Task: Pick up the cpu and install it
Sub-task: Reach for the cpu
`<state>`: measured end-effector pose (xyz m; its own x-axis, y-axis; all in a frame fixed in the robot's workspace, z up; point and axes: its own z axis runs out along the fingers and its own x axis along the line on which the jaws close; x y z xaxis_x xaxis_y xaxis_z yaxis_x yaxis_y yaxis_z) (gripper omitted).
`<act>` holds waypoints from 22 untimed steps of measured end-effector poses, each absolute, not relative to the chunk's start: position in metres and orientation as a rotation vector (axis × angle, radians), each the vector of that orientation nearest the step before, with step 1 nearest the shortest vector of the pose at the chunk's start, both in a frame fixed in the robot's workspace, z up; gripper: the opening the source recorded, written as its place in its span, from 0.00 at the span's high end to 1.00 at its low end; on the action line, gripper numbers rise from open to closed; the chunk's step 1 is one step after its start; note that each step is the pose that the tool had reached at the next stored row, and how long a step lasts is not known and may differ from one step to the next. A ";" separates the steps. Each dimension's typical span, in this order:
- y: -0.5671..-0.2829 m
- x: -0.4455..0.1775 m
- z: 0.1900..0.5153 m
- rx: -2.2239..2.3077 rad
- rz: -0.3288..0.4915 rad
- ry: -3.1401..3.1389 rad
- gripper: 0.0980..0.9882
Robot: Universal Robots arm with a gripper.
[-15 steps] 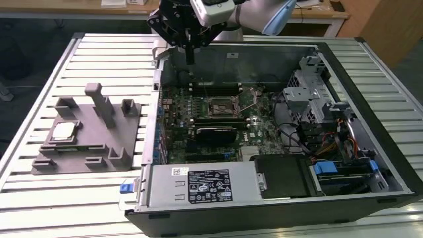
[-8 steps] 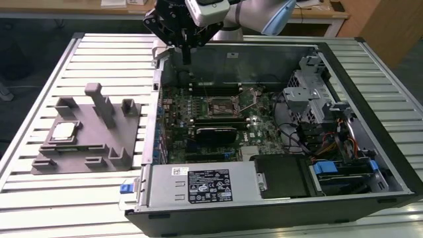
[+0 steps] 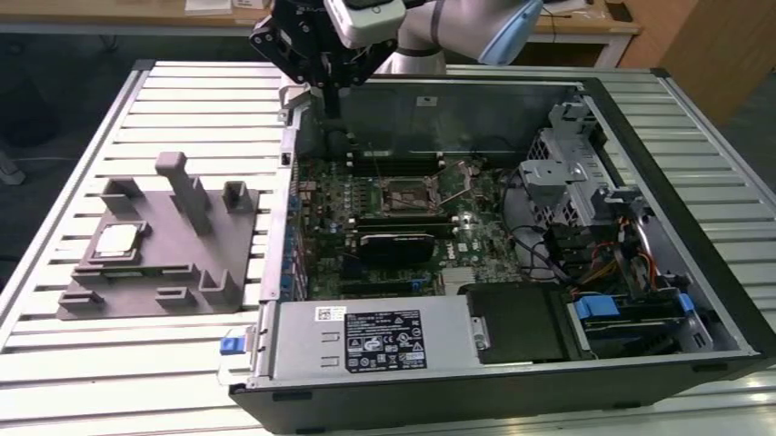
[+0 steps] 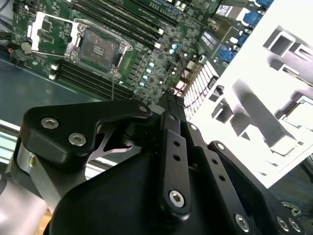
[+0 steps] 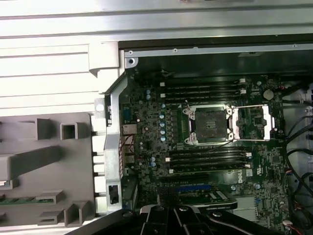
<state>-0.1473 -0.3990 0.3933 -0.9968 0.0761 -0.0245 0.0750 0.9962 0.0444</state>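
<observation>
Cpu (image 4: 302, 110) sits on the fixture (image 4: 254, 115), cut off in second wrist view

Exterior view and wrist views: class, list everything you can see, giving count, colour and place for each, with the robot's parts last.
cpu: one, silver, lying on the fixture.
fixture: one, grey, on the table, at the exterior view's left of the case.
table: one, pale slatted metal, under both.
case: one, black, open.
motherboard: one, green, inside the case.
socket: one, open and empty, mid-motherboard.
power supply: one, silver, along the case's near side.
arm: one, pale grey, beyond the case.
gripper: one, black, fingers shut on nothing, above the case's far wall.
</observation>
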 end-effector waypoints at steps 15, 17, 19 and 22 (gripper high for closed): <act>-0.399 -0.171 0.393 0.118 0.068 3.112 0.99; -0.399 -0.175 0.393 0.118 0.068 3.112 0.99; -0.399 -0.178 0.393 0.118 0.068 3.113 0.99; -0.399 -0.184 0.393 0.118 0.068 3.113 0.99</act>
